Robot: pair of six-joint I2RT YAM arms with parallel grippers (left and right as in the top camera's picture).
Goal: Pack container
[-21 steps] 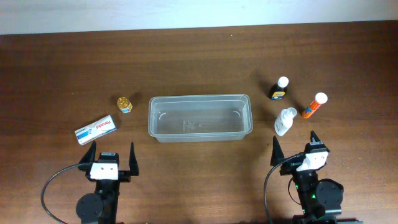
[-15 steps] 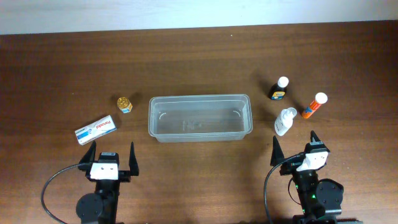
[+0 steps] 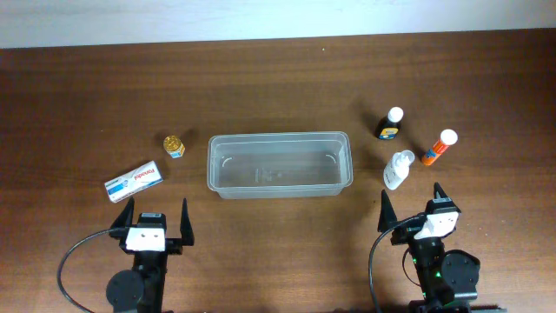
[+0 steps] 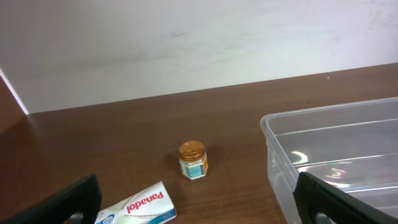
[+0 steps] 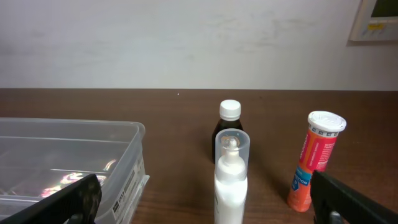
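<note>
Left claw (image 3: pixel 158 209) and right claw (image 3: pixel 410 200) stand released, both well short of the container (image 3: pixel 278 193) near rim.

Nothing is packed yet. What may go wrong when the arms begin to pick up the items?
1. The white spray bottle, dark bottle and orange tube stand upright close together; the right gripper, reaching for one, may topple a neighbour.
2. The flat Panadol box lies low on the table; the left gripper may push it instead of gripping it.

Small jar (image 4: pixel 192 160), Panadol box (image 4: pixel 138 208), clear container (image 4: pixel 278 163)
</note>
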